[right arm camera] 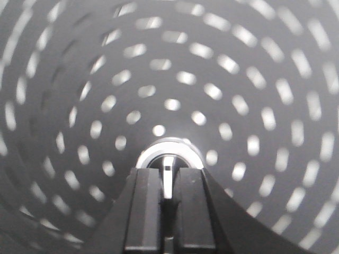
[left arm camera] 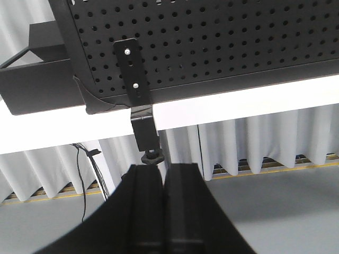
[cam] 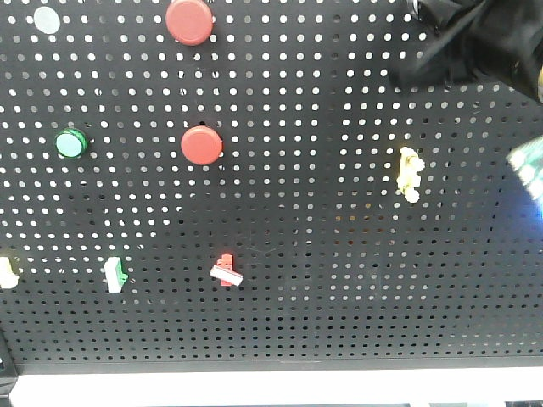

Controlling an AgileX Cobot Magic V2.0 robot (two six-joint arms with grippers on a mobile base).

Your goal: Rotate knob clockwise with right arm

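Observation:
In the right wrist view the knob [right arm camera: 168, 149], black with a shiny silver ring, is fixed to the perforated panel right at my fingertips. Its pale centre ridge stands between the two black fingers [right arm camera: 144, 201]. My right gripper [right arm camera: 167, 172] is shut on that ridge. The panel's holes are smeared into arcs around the knob. In the front view the right arm [cam: 479, 38] comes in at the top right corner and hides the knob. My left gripper [left arm camera: 164, 174] hangs below the panel's lower edge, shut with nothing in it.
The black pegboard [cam: 322, 254] carries two red buttons [cam: 189, 20] [cam: 201, 145], a green button [cam: 70, 142], a pale round button [cam: 47, 19], a yellow switch [cam: 410, 173], a red switch [cam: 226, 270] and a green switch [cam: 114, 274]. A black bracket [left arm camera: 135, 74] hangs above the left gripper.

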